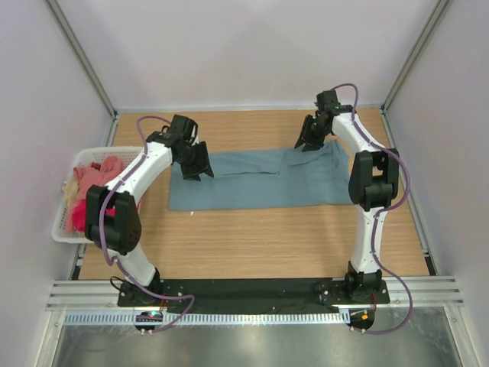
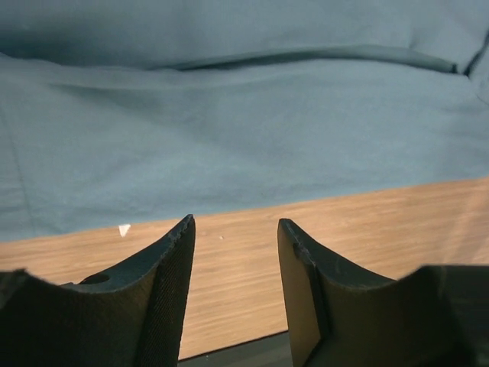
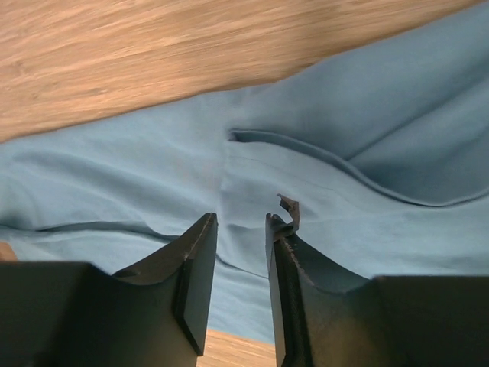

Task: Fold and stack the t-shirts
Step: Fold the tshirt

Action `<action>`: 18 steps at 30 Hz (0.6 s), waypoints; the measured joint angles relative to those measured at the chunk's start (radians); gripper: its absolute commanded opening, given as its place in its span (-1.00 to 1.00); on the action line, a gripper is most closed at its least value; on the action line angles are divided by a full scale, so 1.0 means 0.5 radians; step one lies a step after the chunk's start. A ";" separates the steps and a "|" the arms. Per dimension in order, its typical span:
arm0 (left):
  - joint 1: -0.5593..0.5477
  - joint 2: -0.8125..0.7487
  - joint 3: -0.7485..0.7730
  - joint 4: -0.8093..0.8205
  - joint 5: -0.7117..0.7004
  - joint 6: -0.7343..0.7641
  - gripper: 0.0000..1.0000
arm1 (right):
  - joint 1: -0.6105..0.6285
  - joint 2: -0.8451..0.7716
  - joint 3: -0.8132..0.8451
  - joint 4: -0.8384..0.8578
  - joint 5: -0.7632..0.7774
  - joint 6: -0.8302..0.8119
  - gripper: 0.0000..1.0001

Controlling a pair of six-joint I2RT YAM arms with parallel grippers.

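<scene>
A big grey-teal t-shirt (image 1: 252,187) lies flat on the wooden desk (image 1: 252,245), in the middle, between the two arms. It is spread out wide from left to right, like a long strip. A flap of it is folded over on the right side. Soft creases run along its far part.

The left gripper (image 1: 197,164) hangs over the far left corner of this shirt. In the left wrist view its two black fingers (image 2: 168,283) stand apart, let go, with nothing between them (only bare wood shows in the gap). The edge of the shirt lies just past the fingertips.

The right gripper (image 1: 309,140) is over the far right part of the same shirt. In its own wrist view the fingers are close together, with only a thin gap. The blue-grey cloth shows through that gap, but none of it is pinched, so this gripper is let go too. A little curled bit (image 3: 290,208) sticks up from the tip of one finger, and I cannot tell what it is. A folded edge of the shirt lies just past the fingertips.

A white basket (image 1: 65,235) sits at the left edge of the desk. More shirts are heaped inside it: a salmon pink t-shirt (image 1: 95,174), a crimson-pink t-shirt (image 1: 76,218) and a cream t-shirt (image 1: 67,187). They are all bunched up, not folded. The left arm's elbow hides part of the basket.
</scene>
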 measured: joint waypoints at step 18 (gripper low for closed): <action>0.362 0.735 0.376 -0.085 -0.105 0.056 -0.21 | 0.214 0.143 0.101 -0.048 0.240 0.002 -0.31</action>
